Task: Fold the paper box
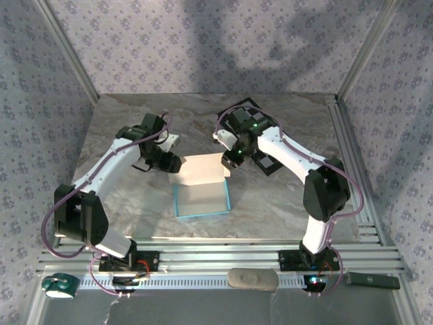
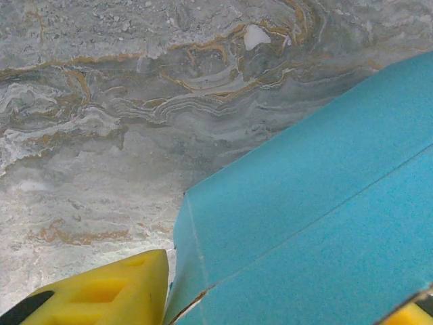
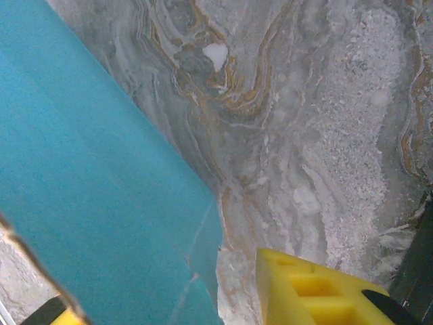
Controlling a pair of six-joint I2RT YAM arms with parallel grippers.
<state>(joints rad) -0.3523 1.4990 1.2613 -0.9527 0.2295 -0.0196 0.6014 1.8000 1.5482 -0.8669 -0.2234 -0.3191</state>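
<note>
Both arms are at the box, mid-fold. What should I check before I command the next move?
1. Paper box lies on the marble table between the arms: ok.
2. Rear flap is raised, white face showing: ok.
3. Left pincer is at the flap's left edge, turquoise card between its fingers: ok.
4. Right pincer is at the right edge, card between its fingers: ok.
5. Both grips are firm on the card: not yet.

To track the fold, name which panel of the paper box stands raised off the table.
The far panel, white face showing, stands raised; the near panel, turquoise-edged, lies flat on the table.
</note>
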